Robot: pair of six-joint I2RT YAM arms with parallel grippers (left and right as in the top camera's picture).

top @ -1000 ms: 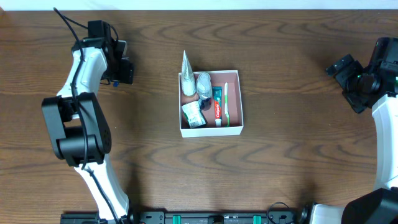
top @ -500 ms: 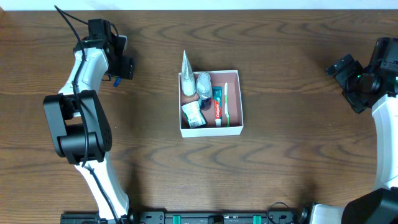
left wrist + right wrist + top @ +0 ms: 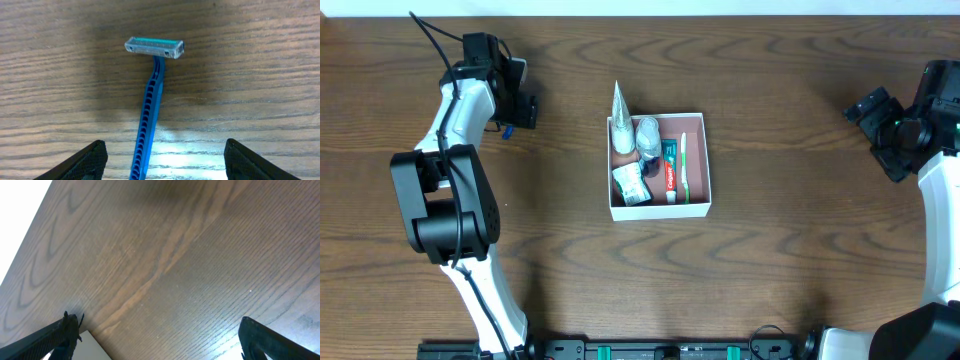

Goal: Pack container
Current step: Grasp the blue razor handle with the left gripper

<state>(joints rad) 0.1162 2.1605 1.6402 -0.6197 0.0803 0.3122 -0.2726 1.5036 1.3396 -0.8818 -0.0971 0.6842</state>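
The container point(image 3: 660, 211) is seen at the middle of the table point(image 3: 800, 250), filled with toiletries point(image 3: 667, 170). The left gripper point(image 3: 165, 162) is held wide open over a blue razor point(image 3: 151, 100). The right gripper point(image 3: 160, 335) is spread wide, empty, well apart from the container.

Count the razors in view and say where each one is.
1. The blue razor lies flat on the table, outside the container, under the open left pincer. None shows in the container, though its packed items could hide one.
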